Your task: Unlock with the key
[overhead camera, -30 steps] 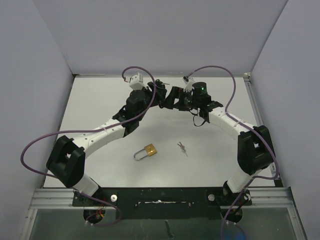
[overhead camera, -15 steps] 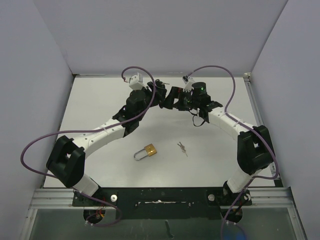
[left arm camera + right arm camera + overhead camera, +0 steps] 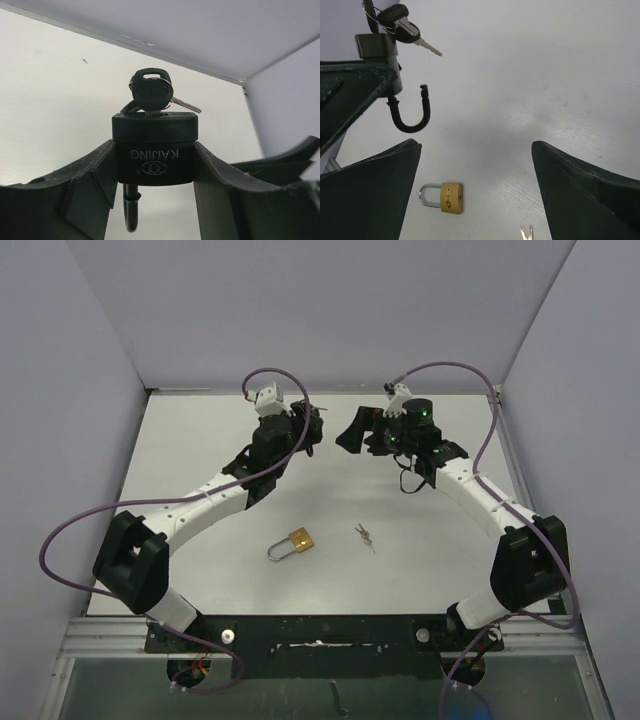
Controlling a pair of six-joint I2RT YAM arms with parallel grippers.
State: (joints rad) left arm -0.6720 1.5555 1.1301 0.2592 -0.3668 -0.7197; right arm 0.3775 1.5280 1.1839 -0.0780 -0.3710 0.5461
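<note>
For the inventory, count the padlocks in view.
2: a black padlock clamped in the left tool, shackle open, and a brass padlock lying on the table. None seems hidden.

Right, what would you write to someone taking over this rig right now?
Left end effector: shut on the black metal padlock, held up.
Right end effector: open, empty, clear of the lock.
Black-headed key sits in the keyway. The black shackle has its free end out, so it looks unlocked.
Small brass padlock and loose silver keys lie on the white table.
Left: probably set the black lock down.
</note>
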